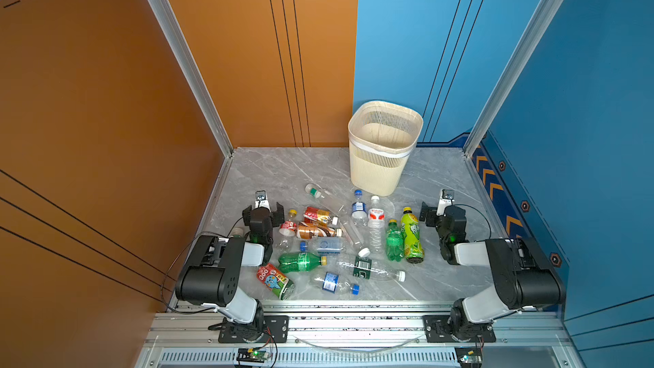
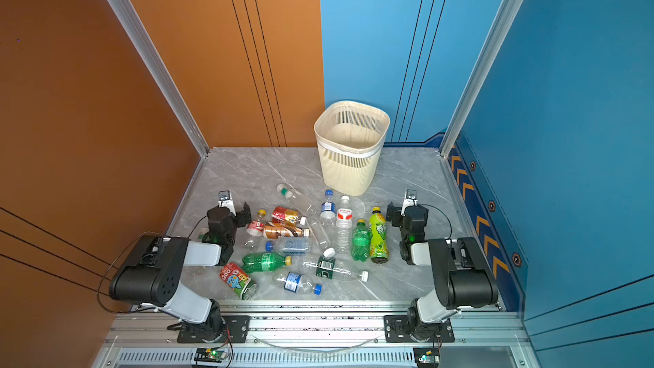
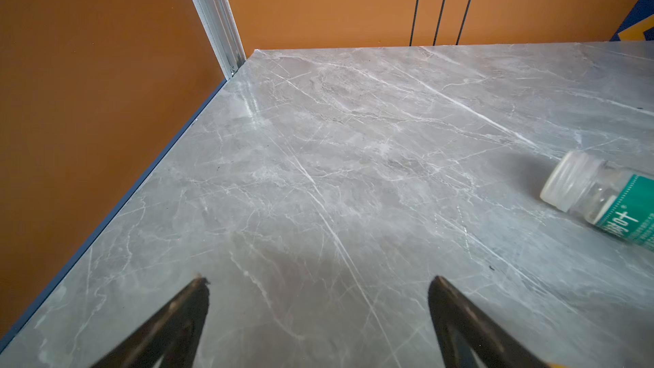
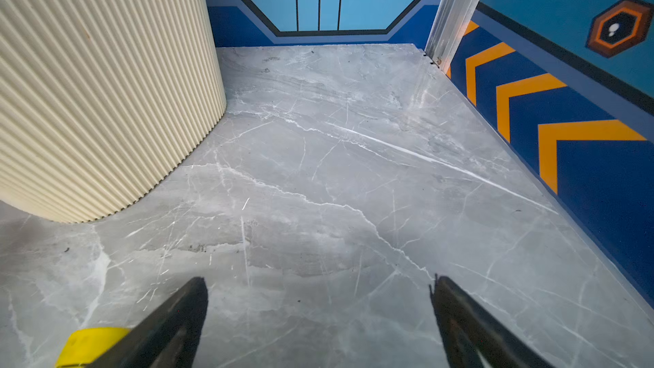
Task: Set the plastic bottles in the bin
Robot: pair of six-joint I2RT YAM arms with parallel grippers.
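Several plastic bottles (image 1: 329, 246) (image 2: 297, 246) lie jumbled mid-table in both top views, clear, green and brown. The cream ribbed bin (image 1: 384, 157) (image 2: 348, 161) stands upright behind them. My left gripper (image 1: 263, 207) (image 3: 319, 278) hovers open at the pile's left edge, over bare marble. A clear teal-labelled bottle (image 3: 601, 200) lies off to one side of it. My right gripper (image 1: 439, 212) (image 4: 319, 278) is open at the pile's right edge, holding nothing. The bin's wall (image 4: 99, 83) and a yellow bottle cap (image 4: 92, 343) show in the right wrist view.
The grey marble table (image 1: 283, 168) is enclosed by an orange wall (image 1: 106, 118) on the left and a blue wall (image 1: 584, 136) on the right, with aluminium posts at the back corners. Bare marble lies on both sides of the bin.
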